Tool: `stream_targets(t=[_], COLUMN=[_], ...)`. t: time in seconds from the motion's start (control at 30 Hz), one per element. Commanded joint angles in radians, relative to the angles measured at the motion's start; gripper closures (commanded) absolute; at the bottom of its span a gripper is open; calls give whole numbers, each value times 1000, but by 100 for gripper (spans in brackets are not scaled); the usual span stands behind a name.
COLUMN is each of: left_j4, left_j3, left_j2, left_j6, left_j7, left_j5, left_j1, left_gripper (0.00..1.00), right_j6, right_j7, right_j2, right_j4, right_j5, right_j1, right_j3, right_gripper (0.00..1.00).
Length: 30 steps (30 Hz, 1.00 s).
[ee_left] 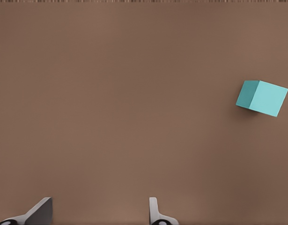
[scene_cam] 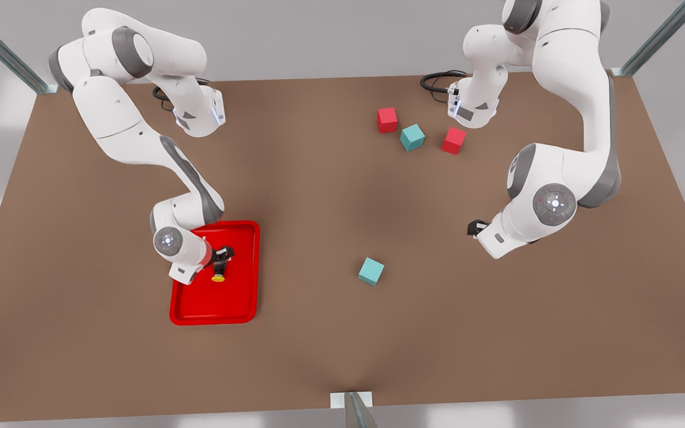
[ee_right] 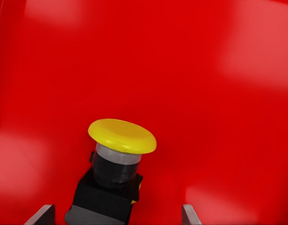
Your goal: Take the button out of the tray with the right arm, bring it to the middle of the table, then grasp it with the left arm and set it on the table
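Note:
The button (scene_cam: pixel 218 276) has a yellow cap on a grey-black body and lies in the red tray (scene_cam: pixel 241 297) on the front view's left. My right gripper (scene_cam: pixel 222 257) hangs low over the tray right at the button. In the right wrist view the button (ee_right: pixel 116 159) lies between the spread fingertips (ee_right: pixel 44 213), which stand clear of its body, so the right gripper (ee_right: pixel 116 208) is open. My left gripper (scene_cam: pixel 474 227) waits on the front view's right above the bare table (scene_cam: pixel 342 196). It is also open (ee_left: pixel 100 201) with nothing between its fingers.
A teal cube (scene_cam: pixel 371 271) lies near the table's middle front, also seen as the teal cube (ee_left: pixel 262 97) ahead of the left gripper. At the back stand a red cube (scene_cam: pixel 387 119), a teal cube (scene_cam: pixel 412 137) and another red cube (scene_cam: pixel 453 141).

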Motion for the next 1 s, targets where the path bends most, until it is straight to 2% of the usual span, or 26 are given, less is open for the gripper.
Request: stream_targets(t=[0.0, 0.33, 0.53, 0.63, 0.77, 0.83, 0.93, 0.97], left_j4=[0, 2, 2, 2, 2, 2, 2, 2], left_j3=[0, 0, 0, 0, 0, 0, 0, 0], left_j2=[2, -1, 0, 0, 0, 0, -1, -1], left_j6=[11, 8, 9, 9, 8, 8, 5, 5], left_j7=[2, 0, 0, 0, 0, 0, 0, -1], left_j5=[1, 1, 1, 1, 1, 1, 1, 1], left_j1=[0, 0, 0, 0, 0, 0, 0, -2], left_gripper=[0, 0, 0, 0, 0, 0, 0, 0], right_j6=[38, 82, 82, 81, 81, 79, 78, 78], right_j7=[-8, -8, 14, 14, 14, 12, 12, 12], right_j2=[-2, -18, -15, -15, -15, -18, -19, -19], right_j4=[-2, -40, -37, -39, -39, -39, -39, -39], right_j5=[0, -1, 0, 0, 0, 0, 0, 0], right_j1=[0, 1, 12, 12, 8, 9, 4, 4], right_j3=[-1, -1, 1, 1, 1, -1, 1, 1], right_gripper=[0, 0, 6, 18, 20, 30, 32, 36])
